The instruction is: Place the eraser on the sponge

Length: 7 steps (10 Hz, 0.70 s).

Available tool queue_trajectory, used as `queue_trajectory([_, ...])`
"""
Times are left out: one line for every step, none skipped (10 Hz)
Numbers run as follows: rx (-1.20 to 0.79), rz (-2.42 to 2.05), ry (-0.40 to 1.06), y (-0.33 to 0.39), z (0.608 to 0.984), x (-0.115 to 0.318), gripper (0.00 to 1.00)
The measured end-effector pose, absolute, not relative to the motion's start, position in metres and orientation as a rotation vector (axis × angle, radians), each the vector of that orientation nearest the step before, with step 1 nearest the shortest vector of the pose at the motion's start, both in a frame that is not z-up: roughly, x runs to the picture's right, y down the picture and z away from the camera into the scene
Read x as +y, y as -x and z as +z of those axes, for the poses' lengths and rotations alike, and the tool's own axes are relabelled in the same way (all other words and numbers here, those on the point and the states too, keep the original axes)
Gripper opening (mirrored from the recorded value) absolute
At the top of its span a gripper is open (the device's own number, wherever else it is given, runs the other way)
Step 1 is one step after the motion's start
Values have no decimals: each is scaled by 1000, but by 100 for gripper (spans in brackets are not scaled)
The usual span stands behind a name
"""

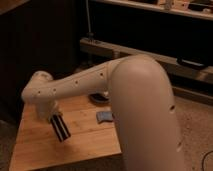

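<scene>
Gripper (54, 119) at left side of table (80, 147), below white wrist, closed on far end of eraser (61, 129). Eraser slants down toward near side and looks lifted off wood. Sponge (105, 116) lies flat to right, well apart, just near of dark dish (99, 97). Likely step: carry to sponge. Do well: keep grip firm, move right, clear sponge edge, level eraser, centre long side over pad, lower until resting, then release. Eraser longer than pad, so off-centre drop may tip off.
</scene>
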<state>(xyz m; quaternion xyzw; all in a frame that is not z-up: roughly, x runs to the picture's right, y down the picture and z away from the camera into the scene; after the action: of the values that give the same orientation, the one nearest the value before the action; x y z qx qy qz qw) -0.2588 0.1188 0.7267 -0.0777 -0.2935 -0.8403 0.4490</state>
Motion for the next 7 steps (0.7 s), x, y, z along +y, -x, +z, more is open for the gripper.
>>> queue_trajectory([-714,-2066,204,244,732,106,0])
queue_trajectory([-707,-2058,213,234,735,97,0])
queue_trajectory([-708,-2059,211,235,735,98,0])
queue_trajectory([-711,-2059,208,237,734,98,0])
queue_trajectory([-709,-2058,209,235,735,98,0])
queue_trajectory([-708,-2058,209,235,735,97,0])
queue_trajectory([-710,-2060,208,237,734,98,0])
